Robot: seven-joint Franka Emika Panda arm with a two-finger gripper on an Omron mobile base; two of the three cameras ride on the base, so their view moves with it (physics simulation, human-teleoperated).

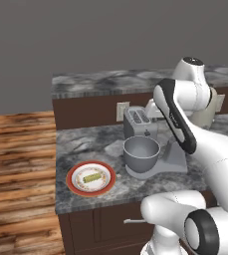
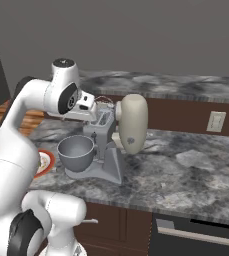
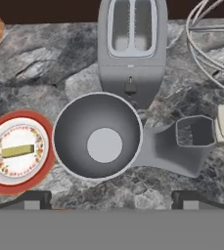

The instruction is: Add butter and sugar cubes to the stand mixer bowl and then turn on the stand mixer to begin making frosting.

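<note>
The butter (image 3: 17, 151) is a small pale yellow-green stick lying on a red-rimmed plate (image 3: 20, 113), left of the stand mixer bowl (image 3: 98, 135). The grey metal bowl (image 1: 141, 153) sits empty on the stand mixer (image 2: 132, 123), whose cream head is tilted back with the wire whisk (image 3: 209, 44) lifted. My gripper (image 3: 111, 199) hovers above the bowl, looking straight down; its jaws stand wide open with nothing between them. The butter (image 1: 91, 177) lies near the counter's front edge. The sugar cubes are out of view.
A silver two-slot toaster (image 1: 139, 122) stands right behind the bowl, against the back wall. The wall carries an outlet (image 2: 216, 121). The counter's left end drops off just beyond the plate (image 1: 78, 189), with wood flooring (image 1: 16, 174) past it.
</note>
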